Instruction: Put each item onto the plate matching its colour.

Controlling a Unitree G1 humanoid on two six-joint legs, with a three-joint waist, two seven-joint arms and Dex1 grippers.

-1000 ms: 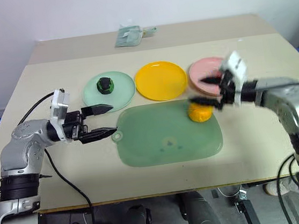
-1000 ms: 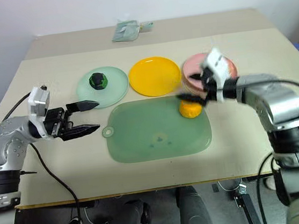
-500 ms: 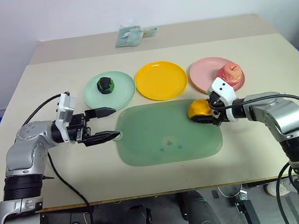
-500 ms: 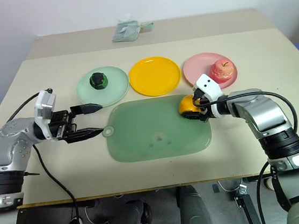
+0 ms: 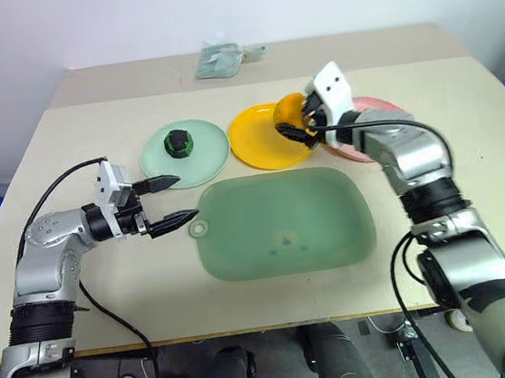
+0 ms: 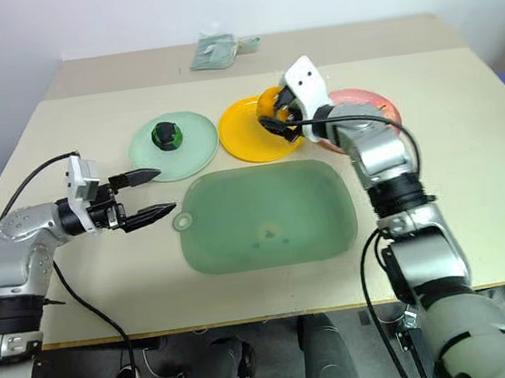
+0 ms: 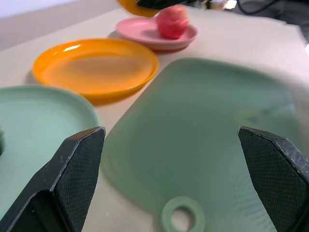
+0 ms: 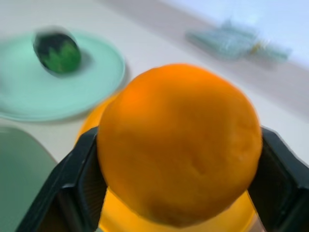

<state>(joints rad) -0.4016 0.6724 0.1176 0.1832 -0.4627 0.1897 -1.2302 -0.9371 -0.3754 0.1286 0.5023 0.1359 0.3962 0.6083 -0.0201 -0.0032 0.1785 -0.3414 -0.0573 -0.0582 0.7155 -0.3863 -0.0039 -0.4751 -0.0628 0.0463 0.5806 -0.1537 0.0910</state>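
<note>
Right claw (image 5: 298, 122) grips the orange (image 8: 178, 142) over the yellow plate's (image 5: 261, 147) right rim; left claw (image 5: 168, 201) wide, left of green board (image 5: 284, 226); left wrist view adds pink apple (image 7: 172, 21).

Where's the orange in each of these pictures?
Left eye: orange in the right tool, over the yellow plate's right edge.
Right eye: same, upper middle.
Left wrist: a sliver at the top edge, above the pink plate.
Right wrist: centre, between the fingers.
Shared landmark: the yellow plate.
</note>
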